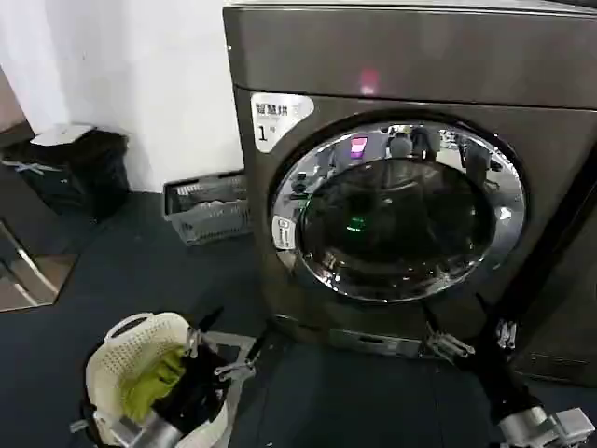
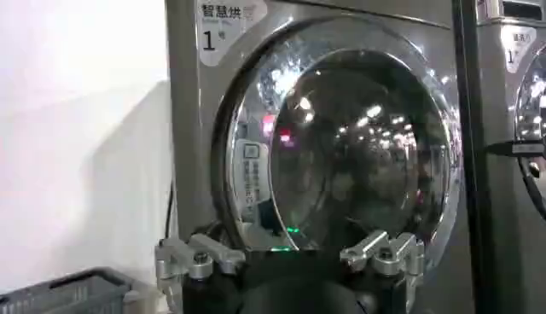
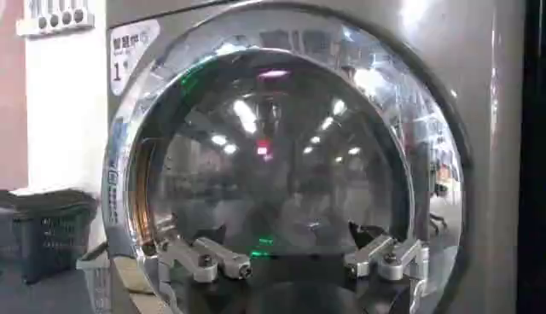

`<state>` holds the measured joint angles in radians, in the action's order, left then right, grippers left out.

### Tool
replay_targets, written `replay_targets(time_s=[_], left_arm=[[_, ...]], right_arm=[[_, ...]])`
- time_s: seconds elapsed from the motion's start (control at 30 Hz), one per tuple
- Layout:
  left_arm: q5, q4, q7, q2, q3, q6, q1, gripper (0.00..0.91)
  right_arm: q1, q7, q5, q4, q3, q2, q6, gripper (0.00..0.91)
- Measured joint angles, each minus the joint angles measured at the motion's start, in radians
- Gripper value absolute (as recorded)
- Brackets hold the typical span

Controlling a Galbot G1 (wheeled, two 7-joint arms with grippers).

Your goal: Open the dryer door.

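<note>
So basically nothing of the job was done yet at this point. Nearest the camera, at the bottom left of the head view, the left gripper (image 1: 219, 350) sat low over a white laundry basket (image 1: 121, 359) with a green cloth (image 1: 154, 378) in it, fingers spread and holding nothing. At the bottom right of that view the right gripper (image 1: 476, 343) was just below the door's lower edge, fingers also spread apart, not touching the chrome as far as I could tell.

In the left wrist view the left gripper (image 2: 290, 256) pointed at the dryer door (image 2: 341, 145) with open space between them. The right wrist view had the right gripper (image 3: 294, 260) lined up on the door (image 3: 281, 145) too, looking closer, but still empty.

Farther back, the dryer door (image 1: 396, 210) filled the middle right of the head view, sitting flush in the front of the dryer (image 1: 410, 56), so I'd call it fully shut. A grey crate (image 1: 207, 207) stood on the floor (image 1: 140, 271) at the left of the machine, against the wall.

What was left: pretty much everything. One gripper needed to get hold of the door's edge or handle, which I couldn't make out, and swing it out.
</note>
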<state>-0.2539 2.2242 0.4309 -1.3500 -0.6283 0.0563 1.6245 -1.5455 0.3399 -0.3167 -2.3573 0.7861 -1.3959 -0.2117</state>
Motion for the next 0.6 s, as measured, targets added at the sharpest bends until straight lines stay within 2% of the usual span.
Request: replay_targets(time_s=[0.2,0.37,0.6], left_arm=[[0.0,0.011,0.009,0.012,0.004,-0.024,-0.002,0.907],[0.037,0.02,0.028,0.019,0.0,-0.029,-0.003,0.907],[0.064,0.027,0.025,0.014,0.007,-0.033,-0.005,0.907]], right_arm=[[0.096,0.062,-0.035,0.09,-0.044,0.084,0.01,0.907],[0.201,0.044,-0.119,0.184,-0.118,0.168,0.005,0.907],[0.307,0.022,-0.114,0.268,-0.23,0.222,-0.001,0.907]])
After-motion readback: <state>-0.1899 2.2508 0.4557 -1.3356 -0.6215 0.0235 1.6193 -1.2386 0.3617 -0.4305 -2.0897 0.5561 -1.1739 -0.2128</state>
